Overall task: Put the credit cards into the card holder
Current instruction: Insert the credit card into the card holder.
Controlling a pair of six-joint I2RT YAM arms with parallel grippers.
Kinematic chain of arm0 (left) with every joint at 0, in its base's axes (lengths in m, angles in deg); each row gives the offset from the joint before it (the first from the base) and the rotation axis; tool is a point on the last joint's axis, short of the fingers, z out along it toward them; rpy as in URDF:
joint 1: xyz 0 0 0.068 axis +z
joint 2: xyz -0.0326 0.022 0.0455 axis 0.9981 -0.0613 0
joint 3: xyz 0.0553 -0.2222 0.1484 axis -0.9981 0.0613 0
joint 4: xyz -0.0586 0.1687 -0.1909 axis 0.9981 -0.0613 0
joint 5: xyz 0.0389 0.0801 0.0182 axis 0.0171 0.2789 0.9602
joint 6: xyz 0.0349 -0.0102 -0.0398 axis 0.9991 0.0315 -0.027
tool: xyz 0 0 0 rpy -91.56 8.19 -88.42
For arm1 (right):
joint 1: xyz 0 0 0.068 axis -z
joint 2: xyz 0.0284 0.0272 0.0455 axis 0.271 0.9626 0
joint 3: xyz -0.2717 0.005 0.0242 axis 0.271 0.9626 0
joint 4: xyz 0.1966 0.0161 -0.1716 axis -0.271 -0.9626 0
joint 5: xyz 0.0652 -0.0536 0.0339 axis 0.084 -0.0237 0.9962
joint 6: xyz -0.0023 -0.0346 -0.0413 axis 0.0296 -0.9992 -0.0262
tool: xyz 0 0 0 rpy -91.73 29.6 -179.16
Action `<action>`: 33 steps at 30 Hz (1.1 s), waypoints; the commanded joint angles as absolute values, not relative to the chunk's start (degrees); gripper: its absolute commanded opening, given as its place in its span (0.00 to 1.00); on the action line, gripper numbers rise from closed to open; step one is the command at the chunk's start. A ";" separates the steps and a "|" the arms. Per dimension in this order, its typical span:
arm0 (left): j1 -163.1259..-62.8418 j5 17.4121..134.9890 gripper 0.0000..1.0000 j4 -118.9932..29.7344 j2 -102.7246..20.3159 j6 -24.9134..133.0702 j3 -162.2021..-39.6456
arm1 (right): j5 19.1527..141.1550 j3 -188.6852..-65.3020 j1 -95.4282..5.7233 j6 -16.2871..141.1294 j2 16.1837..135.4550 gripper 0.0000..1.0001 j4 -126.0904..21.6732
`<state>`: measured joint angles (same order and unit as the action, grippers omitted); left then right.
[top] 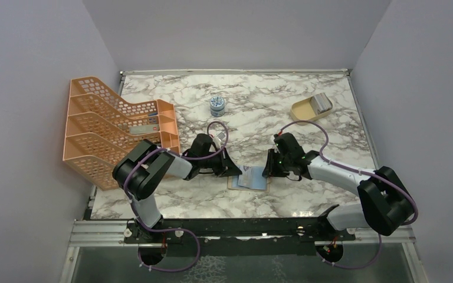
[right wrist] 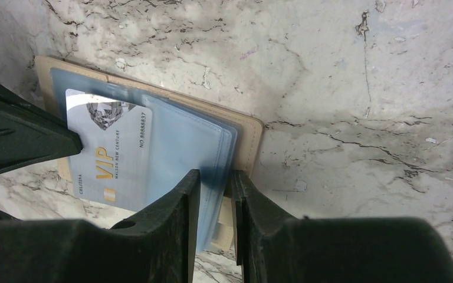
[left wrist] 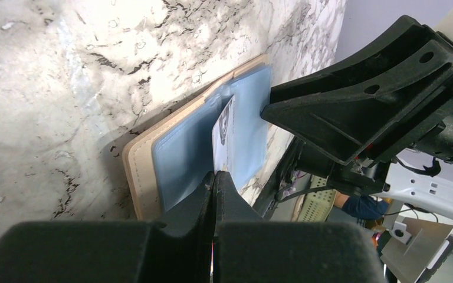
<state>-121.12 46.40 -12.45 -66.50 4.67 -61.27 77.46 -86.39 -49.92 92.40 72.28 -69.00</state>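
Marble-veined tabletop (top: 307, 147) carries the open card holder (right wrist: 249, 132), which lies flat between the two grippers with its tan cover down and pale blue pockets up. Only the right wrist view shows the credit card (right wrist: 109, 150) face-on. It reads "VIP" in gold with "MAISON NEW CENTURY" beneath and "NO 88888837", beside a diamond picture and a gold chip. A small line along one edge is too fine to read. Its far end looks tucked under a blue pocket, though the sheen makes that hard to judge.

The left wrist view shows the same card edge-on, rising from the tips of the left gripper (left wrist: 214, 178), whose fingers are pressed together on its near edge. The right gripper (right wrist: 215, 180) is partly open around the holder's blue pocket leaf, which runs between its fingers.

Overhead, well beyond the right gripper, a beige dish (top: 302, 112) holds a silvery flat piece (top: 322, 103). Beyond the left gripper stand a small tin (top: 217, 105), its label unreadable, and an orange file rack (top: 103, 127).
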 commanded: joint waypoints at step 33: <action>-124.54 53.31 0.00 -8.36 -69.07 2.04 -61.13 | 76.78 -85.84 -50.45 93.12 66.94 0.25 -70.73</action>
<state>-124.18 49.61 -8.84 -68.58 1.96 -61.05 77.49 -85.84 -49.92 92.86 69.06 -69.72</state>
